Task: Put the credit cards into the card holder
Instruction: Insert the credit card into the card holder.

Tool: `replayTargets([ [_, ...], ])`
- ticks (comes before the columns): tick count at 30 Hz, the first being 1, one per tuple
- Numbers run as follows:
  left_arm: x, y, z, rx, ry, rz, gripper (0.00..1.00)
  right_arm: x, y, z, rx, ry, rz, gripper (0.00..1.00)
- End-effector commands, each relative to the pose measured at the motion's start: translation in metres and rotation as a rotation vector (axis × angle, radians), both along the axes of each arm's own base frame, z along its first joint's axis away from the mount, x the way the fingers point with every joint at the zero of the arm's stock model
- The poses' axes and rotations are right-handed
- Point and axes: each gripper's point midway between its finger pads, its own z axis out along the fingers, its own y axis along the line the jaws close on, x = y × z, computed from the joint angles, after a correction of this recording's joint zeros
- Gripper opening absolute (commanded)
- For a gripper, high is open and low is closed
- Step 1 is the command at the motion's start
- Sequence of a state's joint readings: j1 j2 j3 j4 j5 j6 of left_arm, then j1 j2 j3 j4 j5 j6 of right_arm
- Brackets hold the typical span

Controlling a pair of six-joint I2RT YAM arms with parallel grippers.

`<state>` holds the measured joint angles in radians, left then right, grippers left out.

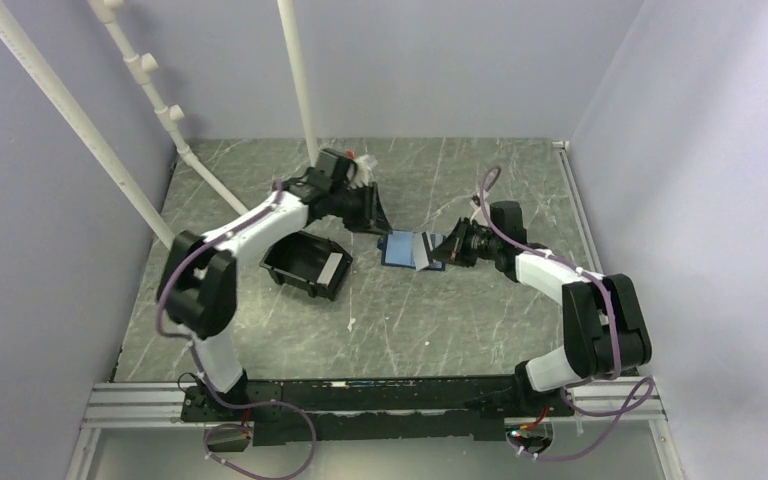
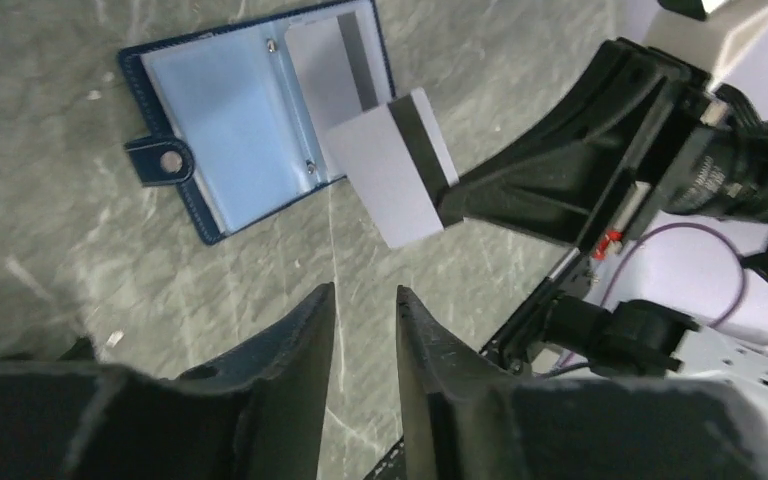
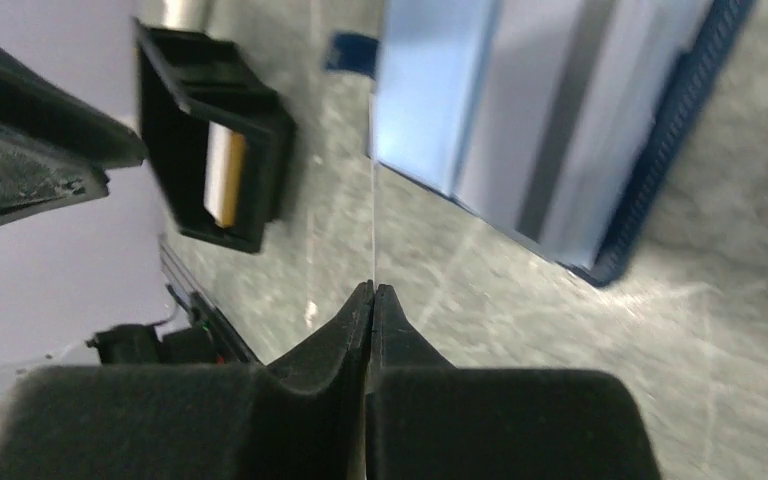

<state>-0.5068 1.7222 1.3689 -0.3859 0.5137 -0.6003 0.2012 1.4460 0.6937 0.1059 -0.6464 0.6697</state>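
R gripper (image 3: 371,292) clamped on whitish card (image 2: 380,185); L gripper (image 2: 360,300) apart, empty. Square card edge to card holder (image 2: 210,125) pocket.

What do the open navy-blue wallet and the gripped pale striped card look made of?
Open navy-blue wallet: probably leather or imitation, matte grainy rim; sleeves inside look like shiny plastic. Gripped pale striped card: thin stiff plastic, smooth; it juts flat from one held edge.

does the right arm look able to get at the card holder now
Probably yes: the card holder lies open and flat, the right gripper holds a pale card just beside it, and nothing lies between them.
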Motion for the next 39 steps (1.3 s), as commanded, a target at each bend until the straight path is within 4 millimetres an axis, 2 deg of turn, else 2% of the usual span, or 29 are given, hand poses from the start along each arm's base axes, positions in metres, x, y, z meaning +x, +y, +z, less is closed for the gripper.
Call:
replayTargets([
  [1,0.007,-0.021,-0.040,0.141,-0.012,-0.070,0.30,-0.022,-0.006,-0.029,-0.045,0.040,0.113,0.00],
  [5,0.020,-0.028,-0.079,0.223,0.009,-0.070,0.19,-0.015,-0.007,-0.040,-0.031,0.057,0.106,0.00],
  [8,0.029,-0.023,-0.099,0.283,0.014,-0.045,0.12,-0.011,-0.012,-0.050,-0.041,0.093,0.090,0.00],
  [12,0.035,-0.012,-0.117,0.366,0.018,-0.010,0.07,-0.005,-0.015,-0.055,-0.026,0.114,0.079,0.00],
  [17,0.035,-0.009,-0.135,0.397,0.052,-0.009,0.05,0.000,-0.015,-0.060,-0.024,0.126,0.065,0.00],
  [26,0.031,-0.009,-0.148,0.410,0.086,-0.018,0.02,0.015,-0.016,-0.054,-0.006,0.116,0.003,0.00],
  [39,0.024,-0.013,-0.148,0.410,0.087,-0.037,0.02,0.033,-0.011,-0.060,0.020,0.129,-0.017,0.00],
])
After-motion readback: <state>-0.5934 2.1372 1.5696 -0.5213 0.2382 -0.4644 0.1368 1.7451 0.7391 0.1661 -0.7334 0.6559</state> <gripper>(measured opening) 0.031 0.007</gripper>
